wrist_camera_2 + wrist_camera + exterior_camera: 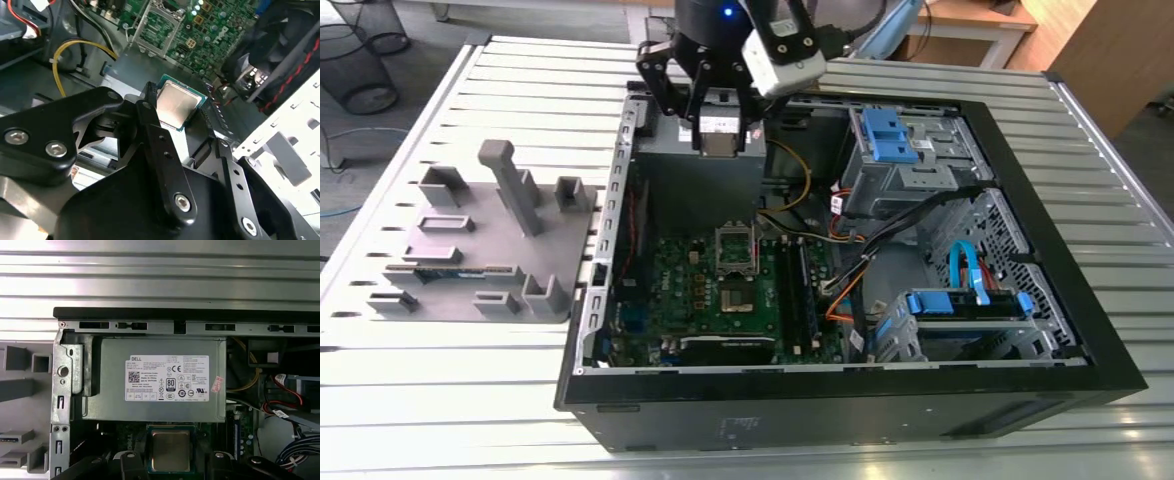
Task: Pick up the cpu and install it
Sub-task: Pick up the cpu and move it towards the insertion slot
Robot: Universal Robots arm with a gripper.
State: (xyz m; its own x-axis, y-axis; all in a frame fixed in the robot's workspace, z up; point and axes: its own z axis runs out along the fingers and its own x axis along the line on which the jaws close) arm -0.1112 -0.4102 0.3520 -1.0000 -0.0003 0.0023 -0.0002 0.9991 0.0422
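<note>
The claw (718, 125) is clenching on the cpu (176, 105), with a black finger (150, 117) pressing against one edge and another against the opposite edge. In both wrist views the cpu's dull silver top is facing the camera, with its green rim showing around it. In the first wrist view the cpu (171, 450) is sitting between the fingers, just past the labelled edge of the power supply (160, 380).

In the exterior view the claw is hanging in the air over the power supply at the far end of the open case (854, 390). The motherboard (720, 300) is lying on the case floor, and its socket (736, 248) is well apart from the cpu. The case is resting on the slatted table (454, 410), beside a grey fixture (480, 250) on the exterior view's left.
</note>
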